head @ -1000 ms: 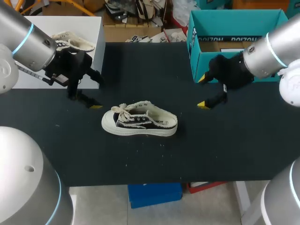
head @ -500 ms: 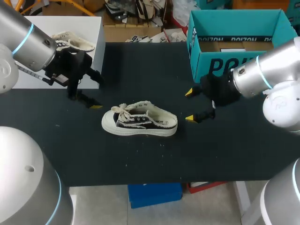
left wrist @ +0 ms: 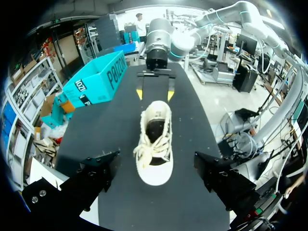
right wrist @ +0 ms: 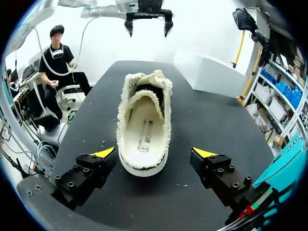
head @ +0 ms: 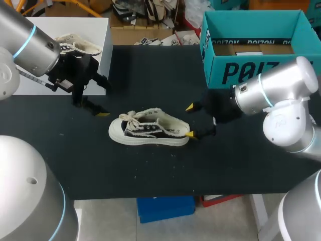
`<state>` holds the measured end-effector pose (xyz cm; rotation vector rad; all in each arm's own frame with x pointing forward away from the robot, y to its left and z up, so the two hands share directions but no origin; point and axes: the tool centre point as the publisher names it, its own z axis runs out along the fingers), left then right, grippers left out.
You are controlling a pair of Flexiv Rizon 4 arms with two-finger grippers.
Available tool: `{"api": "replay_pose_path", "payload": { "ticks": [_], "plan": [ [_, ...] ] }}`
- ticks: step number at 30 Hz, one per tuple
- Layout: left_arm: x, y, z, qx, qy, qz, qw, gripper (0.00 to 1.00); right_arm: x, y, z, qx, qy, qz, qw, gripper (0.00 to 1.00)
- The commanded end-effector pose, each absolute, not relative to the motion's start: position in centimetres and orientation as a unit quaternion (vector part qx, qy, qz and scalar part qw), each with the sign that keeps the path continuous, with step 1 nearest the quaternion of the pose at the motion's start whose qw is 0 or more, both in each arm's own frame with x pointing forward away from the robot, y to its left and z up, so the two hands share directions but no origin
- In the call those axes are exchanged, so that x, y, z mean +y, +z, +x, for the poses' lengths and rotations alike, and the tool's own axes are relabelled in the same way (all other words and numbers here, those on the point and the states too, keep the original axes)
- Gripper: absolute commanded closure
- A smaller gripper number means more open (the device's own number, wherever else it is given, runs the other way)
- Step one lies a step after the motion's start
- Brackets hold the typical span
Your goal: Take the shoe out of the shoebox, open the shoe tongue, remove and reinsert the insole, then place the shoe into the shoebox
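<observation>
Just one shoe (head: 149, 128) stands on its sole mid-desk (head: 150, 170), its heel flanked by the released right jaws, the left jaws likewise released beyond its toe, and one open teal shoebox (head: 251, 73) at the far right corner

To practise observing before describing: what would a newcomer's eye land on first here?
A black-and-cream shoe stands upright in the middle of the black table. The open right hand straddles its heel without touching. A teal shoebox sits open at the far right.
</observation>
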<state>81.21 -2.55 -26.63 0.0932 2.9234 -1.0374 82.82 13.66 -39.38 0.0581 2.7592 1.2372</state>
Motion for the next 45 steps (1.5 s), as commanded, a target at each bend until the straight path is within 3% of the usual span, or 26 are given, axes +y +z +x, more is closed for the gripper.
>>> {"api": "replay_pose_path", "payload": {
  "ticks": [1,39,40,41,45],
  "plan": [
    [-2.6,-26.8,81.2,0.942,-0.334,0.03,0.021,0.0,14.9,-40.5,82.7,0.908,0.415,0.023,0.059,0.0],
    [-2.6,-26.8,81.2,0.942,-0.334,0.03,0.021,0.0,17.7,-43.5,82.5,0.895,0.444,0.035,0.032,0.0],
    [-2.6,-26.8,81.2,0.942,-0.334,0.03,0.021,0.0,17.7,-43.6,82.5,0.898,0.437,0.037,0.029,0.59],
    [-2.6,-26.8,81.2,0.942,-0.334,0.03,0.021,0.0,17.7,-43.7,82.5,0.896,0.441,0.038,0.028,1.0],
    [-2.6,-26.8,81.2,0.942,-0.334,0.03,0.021,0.0,17.7,-43.8,82.5,0.892,0.45,0.039,0.026,1.0]
  ]
}}
